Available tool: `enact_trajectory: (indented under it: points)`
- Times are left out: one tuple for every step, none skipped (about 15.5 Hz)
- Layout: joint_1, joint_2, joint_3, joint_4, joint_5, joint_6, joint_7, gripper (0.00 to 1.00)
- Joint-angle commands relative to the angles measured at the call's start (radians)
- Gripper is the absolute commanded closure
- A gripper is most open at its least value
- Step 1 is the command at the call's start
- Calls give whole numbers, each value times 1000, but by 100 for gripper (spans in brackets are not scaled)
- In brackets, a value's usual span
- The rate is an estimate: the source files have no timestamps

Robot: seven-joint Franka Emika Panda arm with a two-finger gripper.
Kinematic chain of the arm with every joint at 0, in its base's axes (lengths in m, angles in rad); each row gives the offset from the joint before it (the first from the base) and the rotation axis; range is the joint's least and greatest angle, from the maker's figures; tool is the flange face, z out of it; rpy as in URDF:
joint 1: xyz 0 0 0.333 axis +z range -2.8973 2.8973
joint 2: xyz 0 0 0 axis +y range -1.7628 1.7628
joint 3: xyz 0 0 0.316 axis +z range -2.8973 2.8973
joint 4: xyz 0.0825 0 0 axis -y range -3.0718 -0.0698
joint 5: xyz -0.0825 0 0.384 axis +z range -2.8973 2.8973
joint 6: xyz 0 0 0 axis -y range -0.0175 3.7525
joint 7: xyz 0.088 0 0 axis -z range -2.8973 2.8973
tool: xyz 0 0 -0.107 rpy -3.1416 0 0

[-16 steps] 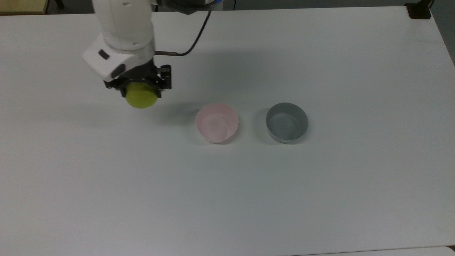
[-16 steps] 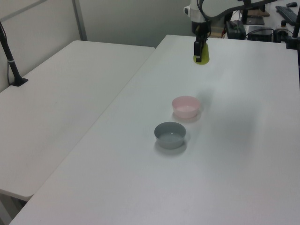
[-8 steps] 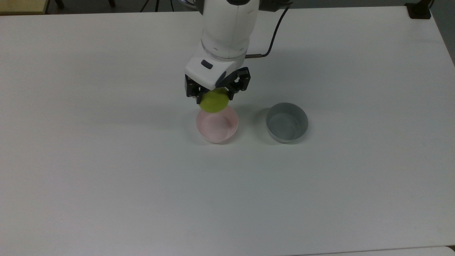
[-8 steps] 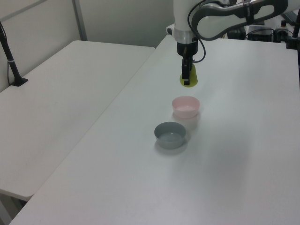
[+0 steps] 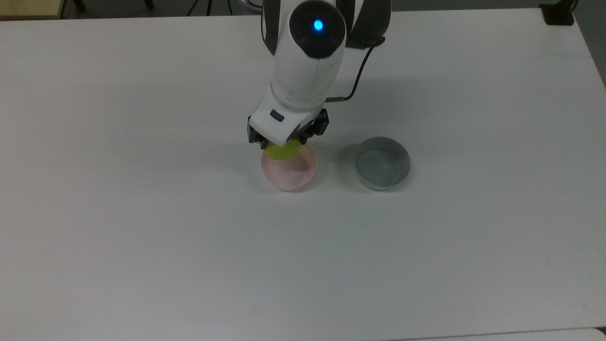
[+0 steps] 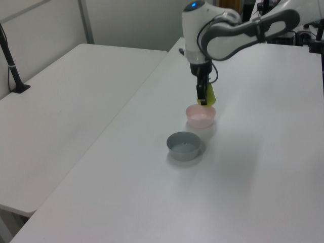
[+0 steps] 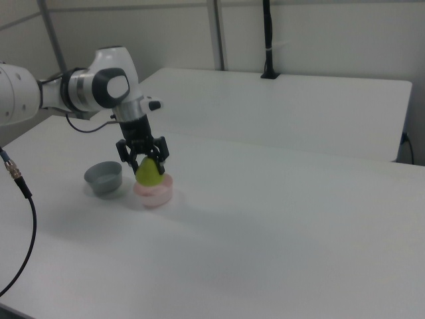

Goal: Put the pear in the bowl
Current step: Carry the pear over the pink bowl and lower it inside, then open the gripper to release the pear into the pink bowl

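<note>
The yellow-green pear hangs in my gripper, which is shut on its upper part. It hovers just above the pale pink bowl, over the bowl's far rim in the top view. In the right view the pear's rounded bottom sits just at the bowl's rim. The arm's white wrist hides the pear's top in the top view.
A grey bowl of the same size stands on the white table, to the pink bowl's right in the top view. A second white table adjoins it. A black cable hangs at the right view's left.
The arm carried the pear from the top view's left across to the pink bowl, then lowered it toward the bowl's rim. Both bowls stayed put.
</note>
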State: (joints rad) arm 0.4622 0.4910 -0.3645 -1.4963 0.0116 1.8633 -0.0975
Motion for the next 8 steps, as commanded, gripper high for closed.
enact_trajectory:
  points:
    - [12, 49, -14, -2, 16, 20, -2, 27]
    - [13, 57, -13, -2, 18, 42, 1, 22]
    - [15, 64, -11, -4, 21, 68, 5, 18]
    - [15, 67, -10, -4, 21, 83, 16, 14]
    - [15, 76, -10, -4, 21, 89, 33, 11]
    - [15, 83, -10, -4, 22, 97, 53, 6]
    - [15, 84, -8, -4, 22, 108, 68, 0]
    - [16, 86, -8, -4, 22, 122, 76, 0]
